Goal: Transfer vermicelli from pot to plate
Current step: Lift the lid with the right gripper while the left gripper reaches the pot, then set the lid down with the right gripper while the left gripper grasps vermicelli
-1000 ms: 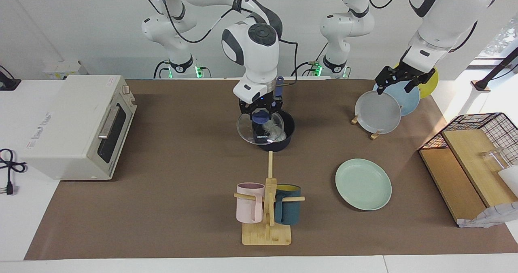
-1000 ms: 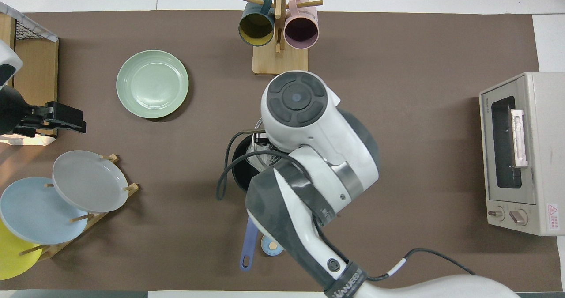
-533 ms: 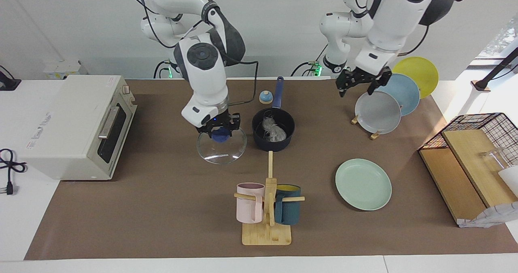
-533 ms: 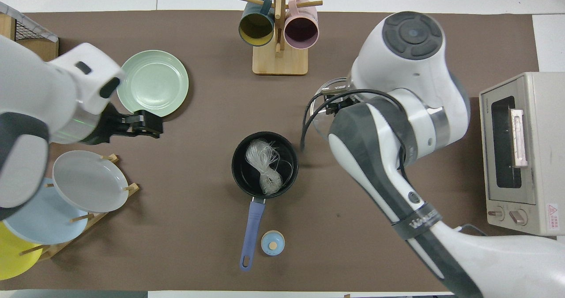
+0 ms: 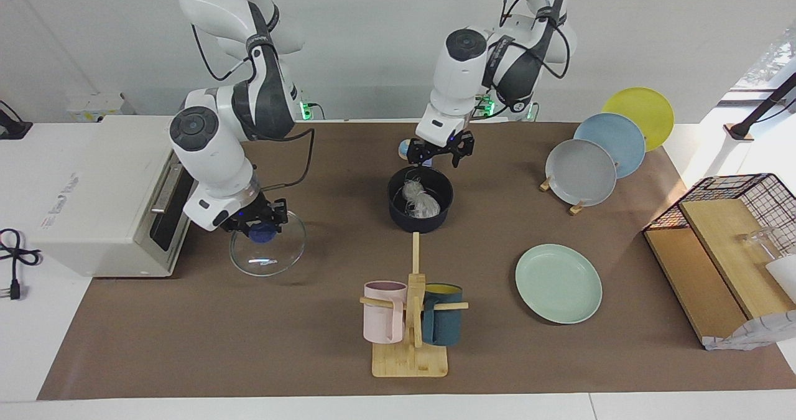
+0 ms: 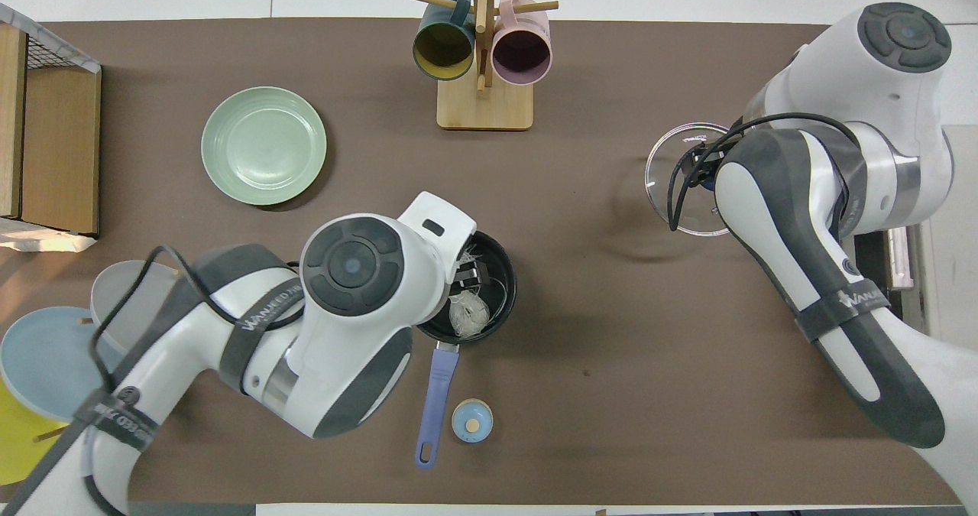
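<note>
The dark blue pot (image 5: pixel 420 211) stands mid-table, uncovered, with the whitish vermicelli (image 5: pixel 418 201) lying inside. In the overhead view the pot (image 6: pixel 500 290) and the vermicelli (image 6: pixel 468 313) are partly covered by my left arm. My left gripper (image 5: pixel 438 154) is open and empty, just above the pot's rim on the robots' side; it also shows in the overhead view (image 6: pixel 471 275). The mint-green plate (image 5: pixel 558 283) lies bare, farther from the robots, toward the left arm's end (image 6: pixel 263 145). My right gripper (image 5: pixel 258 226) is shut on the blue knob of the glass lid (image 5: pixel 277 255), held low beside the toaster oven.
A toaster oven (image 5: pixel 112 190) stands at the right arm's end. A wooden mug rack (image 5: pixel 410 320) with two mugs stands farther out than the pot. A plate rack with grey (image 5: pixel 580 172), blue and yellow plates and a wire basket (image 5: pixel 734 221) are at the left arm's end. A small blue bell (image 6: pixel 471 420) sits by the pot's handle (image 6: pixel 435 394).
My right gripper has carried the glass lid off the pot and away toward the toaster oven. My left arm has swung from the plate rack to over the pot.
</note>
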Controlling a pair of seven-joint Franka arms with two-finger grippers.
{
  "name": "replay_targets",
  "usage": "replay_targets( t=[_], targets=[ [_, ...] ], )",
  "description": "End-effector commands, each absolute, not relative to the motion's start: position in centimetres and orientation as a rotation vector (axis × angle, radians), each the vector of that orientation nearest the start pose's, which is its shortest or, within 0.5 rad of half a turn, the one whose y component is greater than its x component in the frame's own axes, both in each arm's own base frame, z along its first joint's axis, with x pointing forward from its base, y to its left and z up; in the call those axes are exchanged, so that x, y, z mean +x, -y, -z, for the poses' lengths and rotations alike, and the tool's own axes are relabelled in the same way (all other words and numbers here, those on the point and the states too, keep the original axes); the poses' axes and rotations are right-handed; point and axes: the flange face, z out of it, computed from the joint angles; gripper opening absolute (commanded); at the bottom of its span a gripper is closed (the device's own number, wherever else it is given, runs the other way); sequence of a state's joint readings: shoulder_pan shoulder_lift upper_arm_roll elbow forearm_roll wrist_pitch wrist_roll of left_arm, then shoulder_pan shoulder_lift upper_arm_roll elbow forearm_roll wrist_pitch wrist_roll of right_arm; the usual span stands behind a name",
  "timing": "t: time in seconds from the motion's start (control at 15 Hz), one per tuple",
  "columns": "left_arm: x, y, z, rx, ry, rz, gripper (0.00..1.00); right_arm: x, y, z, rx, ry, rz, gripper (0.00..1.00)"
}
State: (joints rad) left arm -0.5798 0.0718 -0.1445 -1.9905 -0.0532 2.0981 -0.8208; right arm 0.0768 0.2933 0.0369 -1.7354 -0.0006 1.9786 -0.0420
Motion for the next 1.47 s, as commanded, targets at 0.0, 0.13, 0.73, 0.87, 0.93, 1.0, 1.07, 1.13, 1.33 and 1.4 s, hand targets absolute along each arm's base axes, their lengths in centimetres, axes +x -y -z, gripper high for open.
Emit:
replay_targets(
  t=[0.0,0.13,0.73,0.87,0.93,1.0,1.07,1.13,1.33,1.4],
  targets=[
    [42.7,38.4,-40.6,-3.216,0.237,-0.017,1.0,60.1,-4.8,-37.7,-3.147,0.303,-0.036,0.51],
    [42.5,39.4,-39.1,-3.219,0.234,-0.02,1.0,60.3,-3.8,-36.5,-3.146,0.302,-0.058,0.51],
    [42.4,40.9,-34.5,-3.214,0.184,-0.049,1.0,59.3,-2.9,-34.0,-3.141,0.28,-0.101,0.51],
    [42.4,40.8,-34.4,-3.212,0.128,-0.052,1.0,59.3,-2.9,-33.8,-3.14,0.278,-0.109,0.51],
    [42.4,40.7,-34.2,-3.207,0.116,-0.05,1.0,59.1,-2.9,-33.6,-3.14,0.275,-0.116,0.53],
    [42.4,40.8,-33.5,-3.199,0.11,-0.058,1.0,59.0,-2.8,-33.4,-3.14,0.271,-0.121,0.54],
    [42.5,40.8,-32.8,-3.188,0.099,-0.06,1.0,58.9,-2.8,-33.3,-3.14,0.268,-0.123,0.59],
    [42.5,41.0,-32.3,-3.181,0.078,-0.047,1.0,58.9,-2.8,-33.3,-3.141,0.266,-0.123,0.71],
    [42.4,41.4,-32.0,-3.178,0.052,-0.035,0.98,59.1,-2.9,-33.6,-3.14,0.264,-0.116,1.0],
    [42.4,41.4,-32.1,-3.18,0.046,-0.034,0.89,59.3,-2.9,-33.9,-3.14,0.264,-0.111,1.0]
  ],
)
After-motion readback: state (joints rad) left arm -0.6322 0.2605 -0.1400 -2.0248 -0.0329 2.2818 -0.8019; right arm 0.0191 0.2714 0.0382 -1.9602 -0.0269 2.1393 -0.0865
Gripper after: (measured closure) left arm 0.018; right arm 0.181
